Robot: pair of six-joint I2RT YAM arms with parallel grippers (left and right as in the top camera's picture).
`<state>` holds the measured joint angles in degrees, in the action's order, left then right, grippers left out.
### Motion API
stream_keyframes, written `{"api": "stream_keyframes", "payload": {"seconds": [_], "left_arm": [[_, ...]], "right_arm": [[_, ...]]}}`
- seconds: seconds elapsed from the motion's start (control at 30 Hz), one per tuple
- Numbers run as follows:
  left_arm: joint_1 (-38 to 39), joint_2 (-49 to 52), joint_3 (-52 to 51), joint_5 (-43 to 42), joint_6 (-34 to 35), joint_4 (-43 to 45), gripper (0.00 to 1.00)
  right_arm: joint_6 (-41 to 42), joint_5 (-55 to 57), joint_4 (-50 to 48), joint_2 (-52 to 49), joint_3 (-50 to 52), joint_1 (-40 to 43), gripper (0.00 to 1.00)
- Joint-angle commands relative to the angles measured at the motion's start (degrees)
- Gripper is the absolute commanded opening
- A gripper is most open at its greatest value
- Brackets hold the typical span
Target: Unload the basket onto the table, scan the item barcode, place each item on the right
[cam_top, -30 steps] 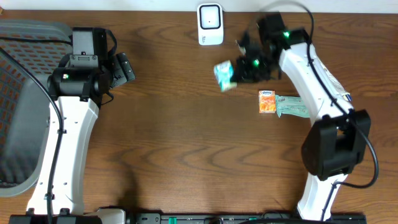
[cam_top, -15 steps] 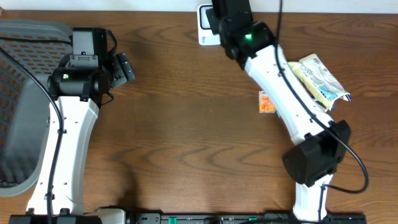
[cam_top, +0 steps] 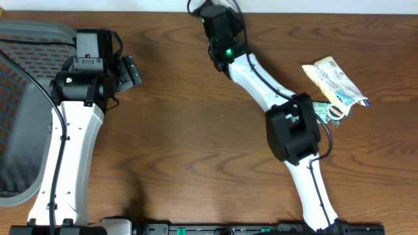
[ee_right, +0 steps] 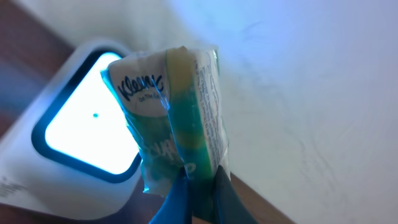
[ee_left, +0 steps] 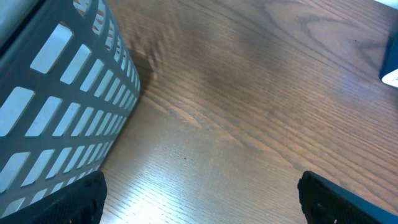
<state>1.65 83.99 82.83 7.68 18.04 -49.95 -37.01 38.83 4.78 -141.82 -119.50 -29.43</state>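
Note:
In the right wrist view a green Kleenex tissue pack (ee_right: pixel 174 112) stands upright, pinched at its lower end by my right gripper (ee_right: pixel 200 190), which is shut on it. Just behind and left of the pack is the white scanner (ee_right: pixel 37 180), its window (ee_right: pixel 81 124) glowing bright. Overhead, the right arm (cam_top: pixel 258 75) reaches to the table's back edge and its wrist (cam_top: pixel 222 32) covers the scanner and the pack. Near the far left my left gripper (cam_top: pixel 128 72) is open and holds nothing; its two fingertips (ee_left: pixel 74 202) show wide apart over bare wood.
A grey mesh basket (cam_top: pixel 19 98) stands at the left edge, its wall (ee_left: pixel 62 93) close to the left gripper. A yellow-white snack packet (cam_top: pixel 334 81) and a green packet (cam_top: pixel 324 112) lie at the right, beside the right arm's elbow.
The right arm has swung left and back from mid-table with the tissue pack, and it now covers the scanner. The left arm has not moved.

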Motion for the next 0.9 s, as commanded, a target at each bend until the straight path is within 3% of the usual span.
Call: {"api": "stream_keyframes", "payload": {"seconds": [0.0,0.63,0.77,0.87], "left_arm": [[-0.13,-0.17,0.92,0.72,0.26,-0.17,0.98],[-0.13,-0.17,0.92,0.72,0.24,-0.17,0.98],[-0.13,-0.17,0.92,0.72,0.26,-0.17,0.98],[-0.13,-0.17,0.92,0.72,0.26,-0.17,0.98]], "right_arm": [[-5.53,3.52,-1.33,-0.70,-0.57,-0.42,0.01],[-8.90,4.76,-1.29,0.20,-0.57,-1.25,0.01],[-4.72,4.46,0.37,2.67,-0.57,-1.42,0.01],[2.01,0.72,7.13,6.84,-0.57,-1.29,0.01]]}}
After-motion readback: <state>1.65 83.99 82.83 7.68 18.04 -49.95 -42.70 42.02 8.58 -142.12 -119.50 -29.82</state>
